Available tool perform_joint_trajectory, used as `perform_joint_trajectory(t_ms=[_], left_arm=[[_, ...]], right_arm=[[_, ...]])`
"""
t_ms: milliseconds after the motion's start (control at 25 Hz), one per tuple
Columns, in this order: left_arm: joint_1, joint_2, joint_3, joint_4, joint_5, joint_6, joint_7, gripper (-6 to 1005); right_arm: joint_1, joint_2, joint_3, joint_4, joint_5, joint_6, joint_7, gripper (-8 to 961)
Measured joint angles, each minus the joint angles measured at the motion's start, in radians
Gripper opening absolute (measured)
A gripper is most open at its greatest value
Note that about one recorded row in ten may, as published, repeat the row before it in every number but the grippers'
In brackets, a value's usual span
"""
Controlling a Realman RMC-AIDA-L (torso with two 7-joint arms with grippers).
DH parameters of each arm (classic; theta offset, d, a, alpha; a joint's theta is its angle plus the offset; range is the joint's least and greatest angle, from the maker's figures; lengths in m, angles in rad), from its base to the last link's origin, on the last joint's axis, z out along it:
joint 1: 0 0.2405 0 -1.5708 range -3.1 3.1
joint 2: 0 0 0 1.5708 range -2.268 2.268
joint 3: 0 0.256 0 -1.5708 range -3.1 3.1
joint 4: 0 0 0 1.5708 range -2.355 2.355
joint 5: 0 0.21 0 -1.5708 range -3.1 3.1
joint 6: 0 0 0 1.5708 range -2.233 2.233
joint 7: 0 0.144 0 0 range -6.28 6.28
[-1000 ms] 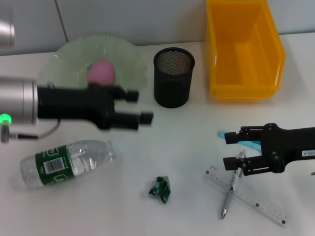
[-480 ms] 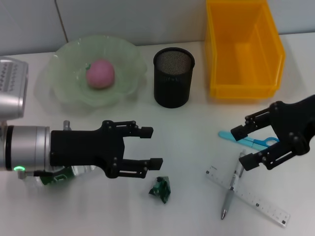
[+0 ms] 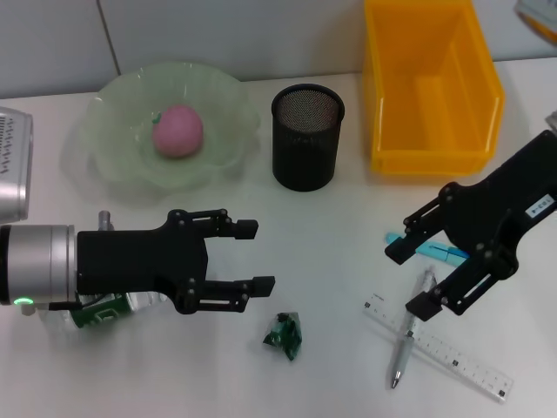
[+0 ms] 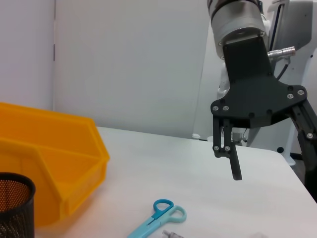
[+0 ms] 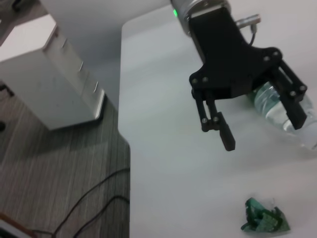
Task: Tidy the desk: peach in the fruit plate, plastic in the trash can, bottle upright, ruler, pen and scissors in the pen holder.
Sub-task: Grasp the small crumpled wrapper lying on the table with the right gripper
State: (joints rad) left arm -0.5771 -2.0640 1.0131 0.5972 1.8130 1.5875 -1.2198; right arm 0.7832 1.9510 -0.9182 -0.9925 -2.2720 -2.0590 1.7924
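The left gripper (image 3: pixel 252 255), its black fingers spread wide and gripping nothing, hovered above the near left part of the white desk (image 3: pixel 331 235), just beside the crumpled green plastic scrap (image 3: pixel 284 334) that lay near the front edge. Under that arm's wrist lay the clear plastic water bottle with the green label (image 3: pixel 109 306), on its side and mostly hidden, so it had not yet been stood up. The right gripper (image 3: pixel 407 276), likewise parted and empty, hung over the near right area, just above the light-blue-handled scissors (image 3: pixel 439 252), the silver pen (image 3: pixel 410 339) and the clear plastic ruler (image 3: pixel 448 353); the pen lay across the ruler, and all three were on the desk rather than in the black mesh pen holder (image 3: pixel 306 137), which stood toward the back edge near the middle. The pink peach (image 3: pixel 177 130) already sat in the pale green glass fruit plate (image 3: pixel 104 148) at the back left, so that step looked done. The yellow plastic bin (image 3: pixel 431 83) at the back right, presumably the trash can, showed nothing inside. By my reckoning one of the six items was settled, and the plastic, bottle, ruler, pen and scissors remained.
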Motion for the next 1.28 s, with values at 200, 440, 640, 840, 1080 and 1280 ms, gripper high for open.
perform_joint_trajectory(t_ms=[200, 440, 640, 840, 1080, 1280], left_arm=[[0.025, 0.004, -0.001, 0.0, 0.003, 0.007, 0.045, 777], [0.081, 0.013, -0.001, 0.0, 0.004, 0.007, 0.106, 777], [0.102, 0.021, 0.006, -0.003, 0.005, 0.008, 0.124, 777], [0.105, 0.026, 0.008, -0.01, 0.007, 0.005, 0.131, 777], [0.108, 0.024, 0.009, -0.011, 0.012, 0.008, 0.131, 777], [0.108, 0.02, 0.009, -0.011, 0.022, 0.011, 0.127, 777]], right_arm=[[0.008, 0.025, -0.073, -0.001, -0.002, 0.053, -0.006, 788], [0.009, 0.058, -0.155, 0.007, -0.003, 0.138, -0.032, 788], [0.003, 0.1, -0.206, 0.012, -0.029, 0.234, -0.077, 788], [0.016, 0.123, -0.248, 0.062, -0.041, 0.313, -0.118, 788], [0.032, 0.131, -0.347, 0.116, -0.019, 0.441, -0.145, 788], [0.056, 0.132, -0.404, 0.159, 0.022, 0.508, -0.155, 788]])
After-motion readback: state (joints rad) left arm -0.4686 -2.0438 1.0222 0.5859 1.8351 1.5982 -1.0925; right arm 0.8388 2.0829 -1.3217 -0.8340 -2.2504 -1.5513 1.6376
